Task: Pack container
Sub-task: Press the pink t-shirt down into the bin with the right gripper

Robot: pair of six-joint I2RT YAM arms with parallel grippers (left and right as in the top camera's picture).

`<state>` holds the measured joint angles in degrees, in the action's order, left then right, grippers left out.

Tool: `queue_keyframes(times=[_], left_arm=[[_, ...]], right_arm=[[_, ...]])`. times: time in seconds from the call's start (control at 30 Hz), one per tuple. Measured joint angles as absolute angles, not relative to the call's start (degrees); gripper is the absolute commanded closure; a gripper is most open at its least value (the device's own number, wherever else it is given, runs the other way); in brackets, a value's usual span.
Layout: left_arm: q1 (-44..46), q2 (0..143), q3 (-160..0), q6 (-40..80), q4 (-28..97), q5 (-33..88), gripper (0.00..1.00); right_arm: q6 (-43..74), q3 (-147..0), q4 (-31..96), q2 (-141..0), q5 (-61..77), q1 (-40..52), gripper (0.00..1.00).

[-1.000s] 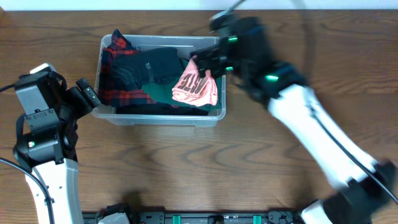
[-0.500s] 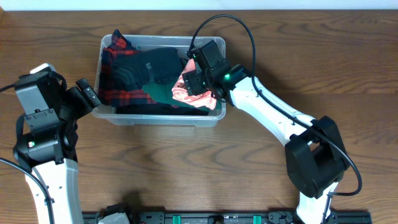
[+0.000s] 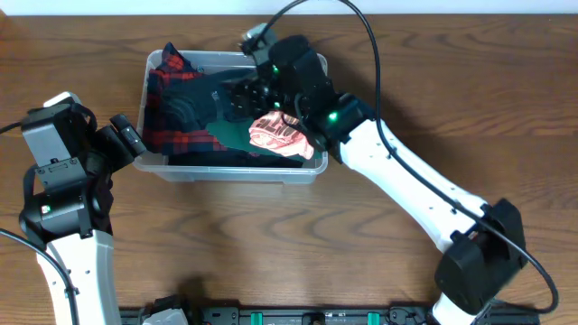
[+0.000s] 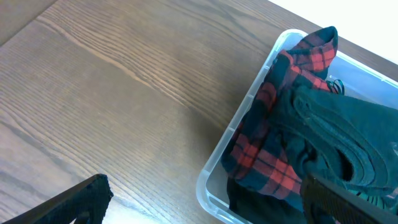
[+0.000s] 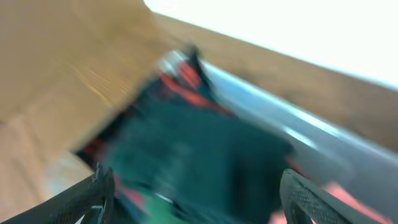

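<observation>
The clear plastic container (image 3: 159, 162) sits at the back centre of the table. It holds a red-and-black plaid garment (image 3: 164, 126), dark clothes (image 3: 226, 95), a green piece (image 3: 237, 137) and a pink garment (image 3: 282, 135) at its right end. My right gripper (image 3: 251, 90) is open and empty above the dark clothes in the middle of the container; its view is blurred (image 5: 199, 199). My left gripper (image 3: 129, 142) is open and empty beside the container's left front corner (image 4: 214, 186).
The plaid garment (image 4: 280, 124) lies inside the container's left rim. Bare wood table (image 3: 271, 244) lies in front of the container. The right arm's cable arcs over the back of the table.
The right gripper has moved left over the dark clothes. The left arm has not moved.
</observation>
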<state>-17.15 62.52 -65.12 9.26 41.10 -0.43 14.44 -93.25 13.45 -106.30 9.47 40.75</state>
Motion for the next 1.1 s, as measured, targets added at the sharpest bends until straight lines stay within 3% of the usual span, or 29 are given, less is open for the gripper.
queue_keyframes(times=[0.1,0.27,0.4,0.63,0.87,1.1], left_arm=[[-17.1,62.5,-65.1,9.3,41.1,-0.4,0.02],[-17.1,62.5,-65.1,9.3,41.1,-0.4,0.02],[-17.1,62.5,-65.1,9.3,41.1,-0.4,0.02],[-17.1,62.5,-65.1,9.3,41.1,-0.4,0.02],[-17.1,62.5,-65.1,9.3,41.1,-0.4,0.02],[-17.1,62.5,-65.1,9.3,41.1,-0.4,0.02]], right_arm=[[14.5,-93.7,11.7,-107.2,10.2,42.1,0.07],[14.4,-93.7,5.2,-116.0,12.0,42.3,0.09],[14.0,-93.7,5.6,-124.0,13.5,42.3,0.09],[12.2,-95.5,11.4,-122.7,14.5,42.2,0.01],[10.9,-92.8,19.5,-110.4,15.1,38.7,0.01],[8.1,-93.2,28.5,-86.5,8.8,21.7,0.01]])
